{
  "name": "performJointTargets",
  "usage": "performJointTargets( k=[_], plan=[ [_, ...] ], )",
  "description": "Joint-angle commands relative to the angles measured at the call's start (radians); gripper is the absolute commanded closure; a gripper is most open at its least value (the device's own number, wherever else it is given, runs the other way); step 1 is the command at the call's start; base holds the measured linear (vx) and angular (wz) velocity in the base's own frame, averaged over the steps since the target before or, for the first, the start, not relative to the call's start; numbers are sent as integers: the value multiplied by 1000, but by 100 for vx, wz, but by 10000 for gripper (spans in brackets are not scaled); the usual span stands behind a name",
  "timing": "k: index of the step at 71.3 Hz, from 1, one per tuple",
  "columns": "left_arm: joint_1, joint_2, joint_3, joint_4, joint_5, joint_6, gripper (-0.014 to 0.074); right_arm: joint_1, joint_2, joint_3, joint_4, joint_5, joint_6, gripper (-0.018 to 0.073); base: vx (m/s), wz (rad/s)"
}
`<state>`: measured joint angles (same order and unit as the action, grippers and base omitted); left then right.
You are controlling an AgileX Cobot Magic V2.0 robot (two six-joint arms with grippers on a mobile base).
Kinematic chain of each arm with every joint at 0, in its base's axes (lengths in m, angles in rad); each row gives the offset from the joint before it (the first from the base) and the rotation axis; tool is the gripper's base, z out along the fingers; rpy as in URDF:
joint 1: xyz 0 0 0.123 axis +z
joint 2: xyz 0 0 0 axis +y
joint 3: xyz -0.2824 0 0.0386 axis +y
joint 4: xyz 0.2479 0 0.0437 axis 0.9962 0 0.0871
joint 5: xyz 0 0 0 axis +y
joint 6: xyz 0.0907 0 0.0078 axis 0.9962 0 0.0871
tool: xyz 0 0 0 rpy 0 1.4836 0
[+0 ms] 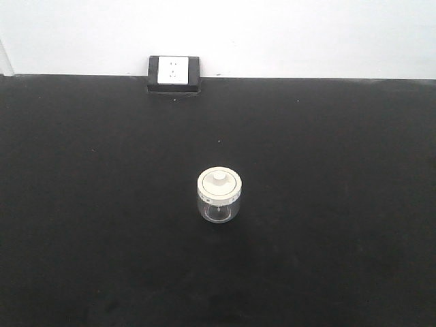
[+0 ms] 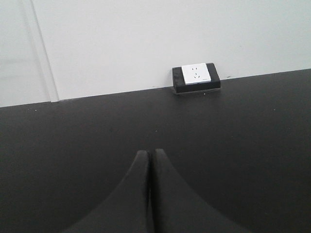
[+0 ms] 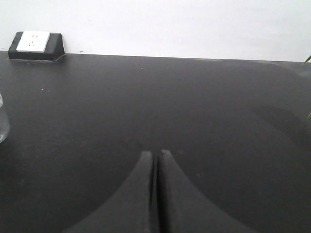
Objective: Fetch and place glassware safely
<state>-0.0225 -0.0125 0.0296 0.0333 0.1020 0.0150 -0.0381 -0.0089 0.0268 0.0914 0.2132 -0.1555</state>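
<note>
The glassware (image 1: 219, 195), a small squat clear jar with a cream-white knobbed lid, stands upright in the middle of the black table (image 1: 327, 170). Neither arm shows in the front view. In the left wrist view my left gripper (image 2: 149, 153) is shut with nothing between its black fingers, and the jar is out of that view. My right gripper (image 3: 156, 153) is also shut and empty. A sliver of the glassware (image 3: 2, 124) shows at the left edge of the right wrist view, well to the left of the fingers.
A white socket in a black block (image 1: 174, 73) sits at the table's far edge against the white wall; the socket block (image 2: 196, 77) (image 3: 34, 44) shows in both wrist views. A green leaf tip (image 3: 307, 59) pokes in at the far right.
</note>
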Motion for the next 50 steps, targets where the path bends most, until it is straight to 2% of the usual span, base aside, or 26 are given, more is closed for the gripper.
performJointTargets(
  k=[1,50],
  plan=[
    [-3,-11,27,-9,-82,-8,603,-4,-13,19,-6,-68,-6,562,0,0],
    [-3,-11,27,-9,-82,-8,603,-4,-13,19,-6,-70,-6,562,0,0]
  ],
)
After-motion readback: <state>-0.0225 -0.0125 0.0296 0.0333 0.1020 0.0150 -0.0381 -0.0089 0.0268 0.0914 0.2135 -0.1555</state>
